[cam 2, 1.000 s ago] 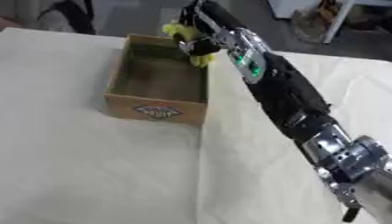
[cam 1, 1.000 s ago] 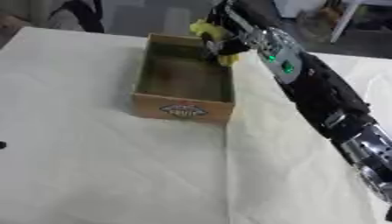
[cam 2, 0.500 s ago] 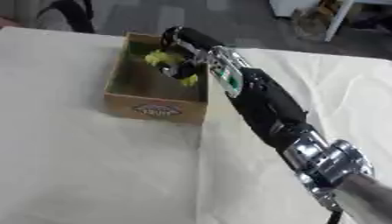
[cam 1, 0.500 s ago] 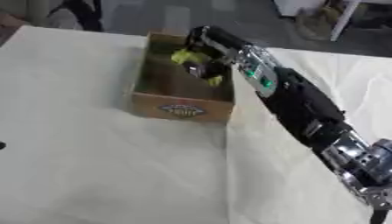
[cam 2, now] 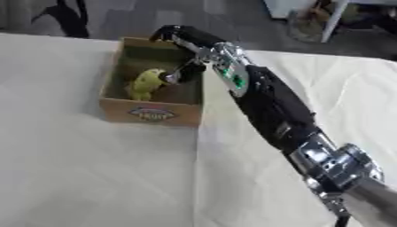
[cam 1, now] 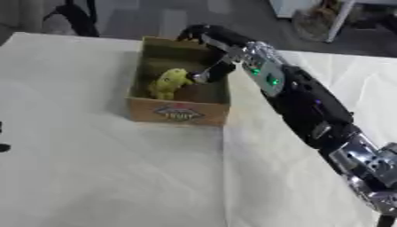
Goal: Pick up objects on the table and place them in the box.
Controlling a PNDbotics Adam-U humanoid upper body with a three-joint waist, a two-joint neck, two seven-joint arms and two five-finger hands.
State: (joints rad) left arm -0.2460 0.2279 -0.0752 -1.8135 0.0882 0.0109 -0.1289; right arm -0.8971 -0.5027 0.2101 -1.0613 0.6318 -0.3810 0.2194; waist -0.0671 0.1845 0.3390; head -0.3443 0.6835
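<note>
A yellow soft toy (cam 1: 168,83) lies inside the open cardboard box (cam 1: 178,113), toward its left side. My right hand (cam 1: 219,41) hovers over the box's far right corner, open, with its fingers spread above the rim. Its thumb tip (cam 1: 203,76) hangs just right of the toy, and I cannot tell whether they touch. The right forearm runs from the lower right across the box's right wall. Of my left hand only a dark sliver (cam 1: 2,147) shows at the left edge.
The box stands on a table under a cream cloth (cam 1: 116,177) with a seam running down from the box's right corner. Beyond the far table edge lie a grey floor, a dark chair (cam 1: 77,17) and white furniture legs (cam 1: 341,17).
The right hand brought the yellow toy down from above the far rim into the box and let it go. The toy now lies on the box floor.
</note>
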